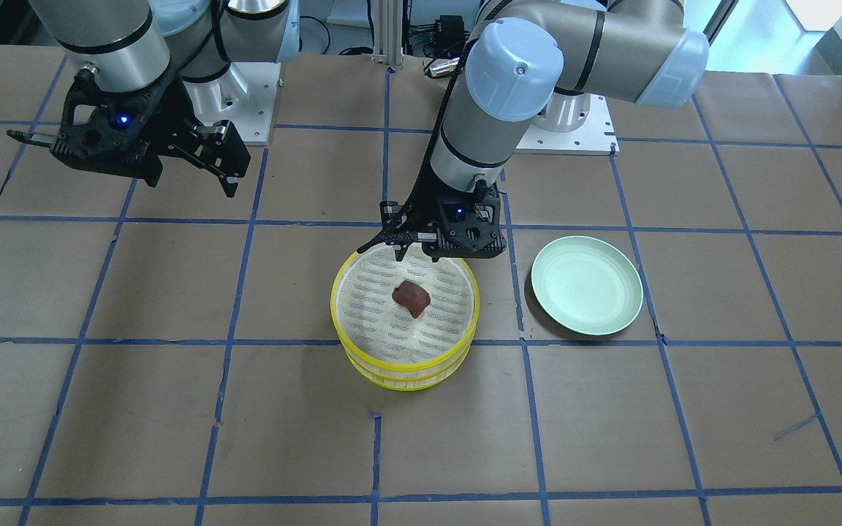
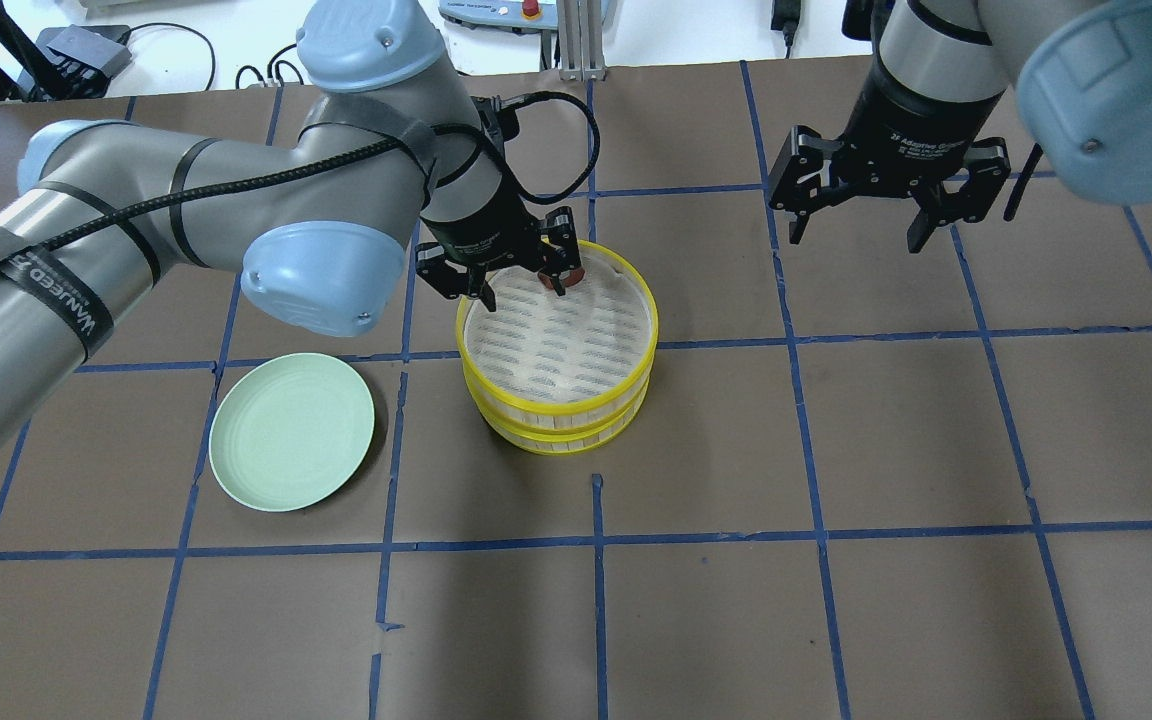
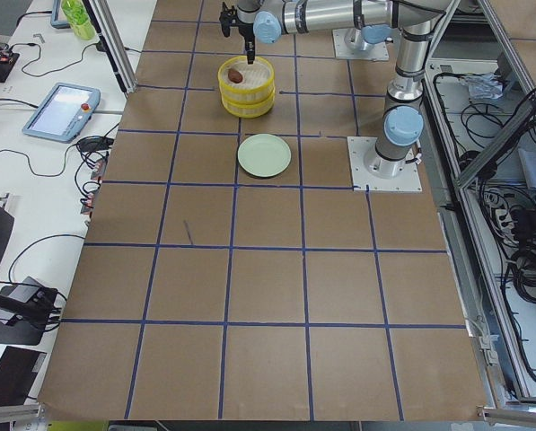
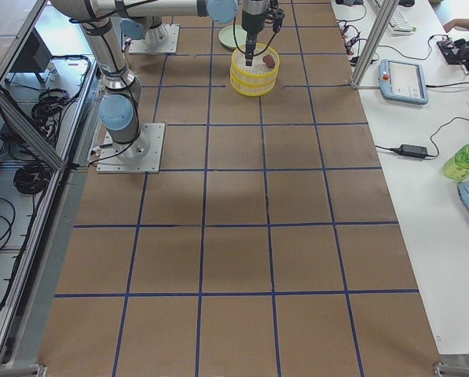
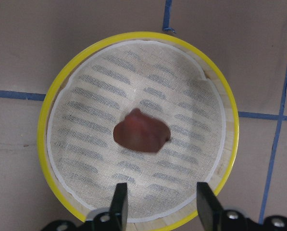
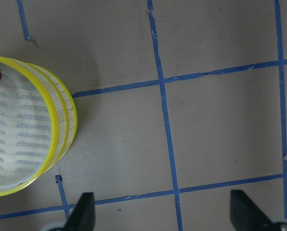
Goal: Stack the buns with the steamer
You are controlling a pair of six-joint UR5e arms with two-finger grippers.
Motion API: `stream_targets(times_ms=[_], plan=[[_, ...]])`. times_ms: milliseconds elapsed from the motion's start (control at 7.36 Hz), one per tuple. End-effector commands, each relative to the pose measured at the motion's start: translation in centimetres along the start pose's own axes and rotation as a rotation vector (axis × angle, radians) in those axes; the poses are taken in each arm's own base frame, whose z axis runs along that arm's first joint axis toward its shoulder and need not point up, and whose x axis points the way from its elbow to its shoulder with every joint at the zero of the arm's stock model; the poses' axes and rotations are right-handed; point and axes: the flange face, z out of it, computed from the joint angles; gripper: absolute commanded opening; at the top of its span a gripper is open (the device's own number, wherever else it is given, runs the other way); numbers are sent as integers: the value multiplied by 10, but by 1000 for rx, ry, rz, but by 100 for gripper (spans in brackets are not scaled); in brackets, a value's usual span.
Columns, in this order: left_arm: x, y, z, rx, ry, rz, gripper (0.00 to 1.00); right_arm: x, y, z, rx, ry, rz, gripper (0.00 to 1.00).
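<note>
Presently, dark reddish-brown oval toy bun is found mid-frame in stacked yellow-rimmed slatted steamer baskets; judged light, soft, best pinched across its middle. Left gripper held apart above rim; right gripper likewise apart.

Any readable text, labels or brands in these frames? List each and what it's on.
"WANJEED": white print on the black strap around the left arm; the letters after it are unreadable.
"2F Adaptive Gripper": small print on the body of the right gripper, barely legible.
Teach pendant screen: too small to read.
</note>
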Motion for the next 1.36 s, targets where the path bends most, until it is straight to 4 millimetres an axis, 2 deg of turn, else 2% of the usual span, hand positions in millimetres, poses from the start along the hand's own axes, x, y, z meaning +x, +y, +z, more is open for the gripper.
stream_targets(times_ms=[0, 136, 272, 407, 543, 679, 815, 1222], plan=[[-23, -8, -17, 56, -116, 105, 100, 0, 0, 0, 0, 0, -1, 100], [-49, -21, -31, 46, -126, 99, 100, 0, 0, 0, 0, 0, -1, 100], [-87, -26, -59, 47, -128, 128, 100, 0, 0, -1, 1, 0, -1, 100], [-123, -20, -98, 47, -133, 171, 100, 0, 0, -1, 1, 0, -1, 100], [-158, -8, -140, 2, -137, 130, 100, 1, -1, -1, 3, -1, 2, 100], [-174, -4, -168, -37, -141, 90, 100, 0, -1, -3, 8, -5, 1, 100], [-174, -8, -182, -28, -142, 88, 100, 0, -1, -2, 7, -5, 1, 100], [-173, -6, -178, -38, -138, 88, 100, 0, 0, -1, 4, -2, -1, 100]])
